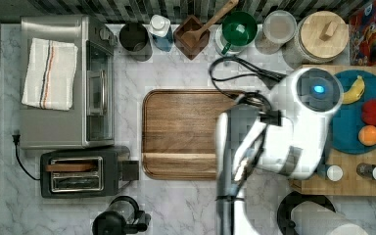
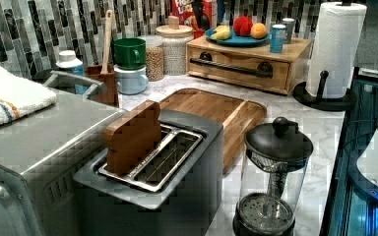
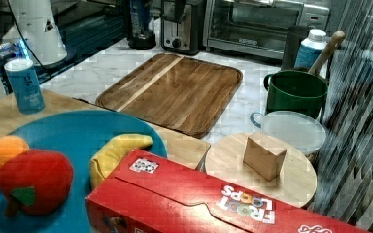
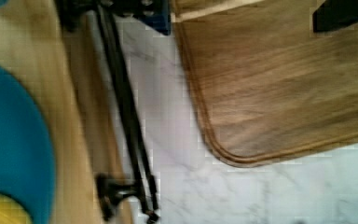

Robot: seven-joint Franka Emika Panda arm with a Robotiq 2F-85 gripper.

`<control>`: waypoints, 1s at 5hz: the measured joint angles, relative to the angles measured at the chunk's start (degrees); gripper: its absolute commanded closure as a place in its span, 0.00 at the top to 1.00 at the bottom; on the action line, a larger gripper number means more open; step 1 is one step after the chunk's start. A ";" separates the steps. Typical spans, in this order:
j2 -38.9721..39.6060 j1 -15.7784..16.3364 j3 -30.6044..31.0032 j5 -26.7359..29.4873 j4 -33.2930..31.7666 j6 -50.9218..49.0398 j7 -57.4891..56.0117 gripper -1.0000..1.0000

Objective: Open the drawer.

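The light-wood drawer (image 2: 236, 69) sits shut in the front of the bamboo box (image 2: 298, 49), at the left view's back right. Its long black bar handle (image 2: 231, 66) rests on two mounts. In the wrist view the handle (image 4: 126, 121) runs along the drawer front (image 4: 86, 116), seen from above. My gripper (image 4: 247, 14) is open and holds nothing. One of its fingers (image 4: 157, 16) hangs high above the level of the handle bar, over the marble strip, and the other hangs over the cutting board. In the top view my white arm (image 1: 279, 132) covers the gap between board and box.
A walnut cutting board (image 1: 186, 132) lies on the marble counter beside the box. A blue plate (image 1: 352, 112) with a banana, a red fruit and an orange, plus two shakers, stands on the box top. A paper towel roll (image 2: 334, 49) stands in the left view, right of the box, with a French press (image 2: 273, 177) and a toaster (image 2: 152, 167) in front.
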 measured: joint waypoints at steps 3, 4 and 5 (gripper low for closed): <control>4.66 -2.74 -4.52 -0.23 -1.57 10.35 -4.98 1.00; 4.63 -2.20 -3.94 -0.23 -3.25 11.69 -4.98 1.00; 4.31 -2.29 -2.12 -0.22 -6.15 17.65 -5.18 1.00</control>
